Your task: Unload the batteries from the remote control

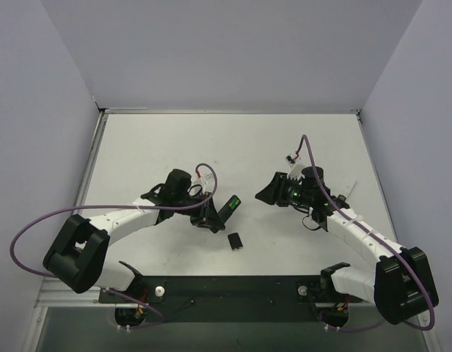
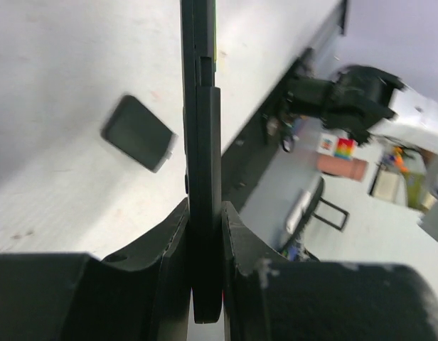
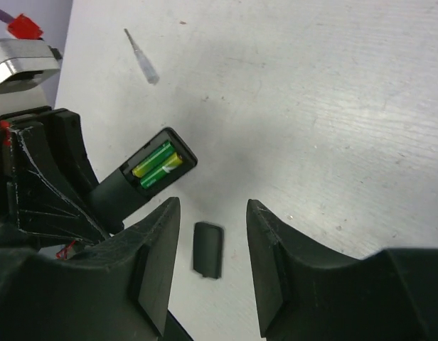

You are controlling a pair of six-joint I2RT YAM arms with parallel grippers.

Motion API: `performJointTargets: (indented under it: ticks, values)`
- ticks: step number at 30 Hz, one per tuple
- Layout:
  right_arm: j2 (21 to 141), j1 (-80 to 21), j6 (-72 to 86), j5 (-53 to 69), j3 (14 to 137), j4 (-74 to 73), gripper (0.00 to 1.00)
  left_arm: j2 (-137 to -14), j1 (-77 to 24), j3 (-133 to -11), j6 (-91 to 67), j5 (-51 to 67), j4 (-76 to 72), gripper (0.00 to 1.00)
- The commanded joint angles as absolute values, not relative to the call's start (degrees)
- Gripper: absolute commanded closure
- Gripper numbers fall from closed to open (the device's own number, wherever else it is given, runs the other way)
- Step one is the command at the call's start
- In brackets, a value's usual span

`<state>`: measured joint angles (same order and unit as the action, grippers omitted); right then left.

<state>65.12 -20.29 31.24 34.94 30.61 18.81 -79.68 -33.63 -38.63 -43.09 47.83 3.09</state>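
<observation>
Right wrist: released right hand (image 3: 213, 209) faces batteries (image 3: 156, 167), likely light and slippery; pinch mid-body. Left hand (image 2: 205, 227) clenches the stiff remote control (image 3: 144, 174).

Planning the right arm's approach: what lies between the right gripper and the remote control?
Top view: only bare table between right gripper and remote control; battery cover lies aside.
</observation>
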Motion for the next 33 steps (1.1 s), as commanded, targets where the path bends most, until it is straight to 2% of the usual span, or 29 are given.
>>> performJointTargets:
  ticks: [1, 7, 14, 16, 20, 22, 23, 32, 33]
  values:
    - [66.2, -20.8, 31.3, 30.8, 33.8, 10.9, 0.61, -79.9, -33.1, -43.1, -34.8, 34.7, 14.9, 1.0]
    - [65.7, -25.7, 32.6, 28.5, 31.3, 9.8, 0.53, -85.0, -32.4, -44.3, -34.5, 32.4, 15.1, 1.0]
    - [64.9, -28.2, 33.0, 26.3, 29.7, 10.5, 0.5, -89.5, -32.3, -45.0, -36.4, 30.8, 14.0, 0.97]
    - [64.3, -28.2, 33.0, 26.1, 29.5, 10.6, 0.5, -89.5, -32.3, -44.5, -38.1, 28.9, 13.1, 0.91]
    - [62.8, -28.3, 32.6, 25.8, 29.2, 9.7, 0.49, -88.9, -32.3, -42.5, -41.3, 26.4, 11.9, 0.71]
    - [61.5, -28.2, 32.3, 24.6, 29.1, 8.3, 0.48, -88.2, -32.3, -41.1, -42.9, 25.8, 10.7, 0.66]
    - [61.1, -28.1, 32.1, 24.1, 29.1, 7.2, 0.47, -88.0, -32.3, -39.9, -43.2, 25.7, 10.3, 0.61]
    - [56.7, -26.0, 31.9, 21.9, 29.1, 4.5, 0.46, -84.1, -32.9, -35.2, -45.6, 25.4, 9.0, 0.5]
    - [56.5, -25.8, 32.2, 21.6, 29.4, 4.2, 0.46, -83.2, -33.0, -34.7, -46.0, 25.3, 9.1, 0.46]
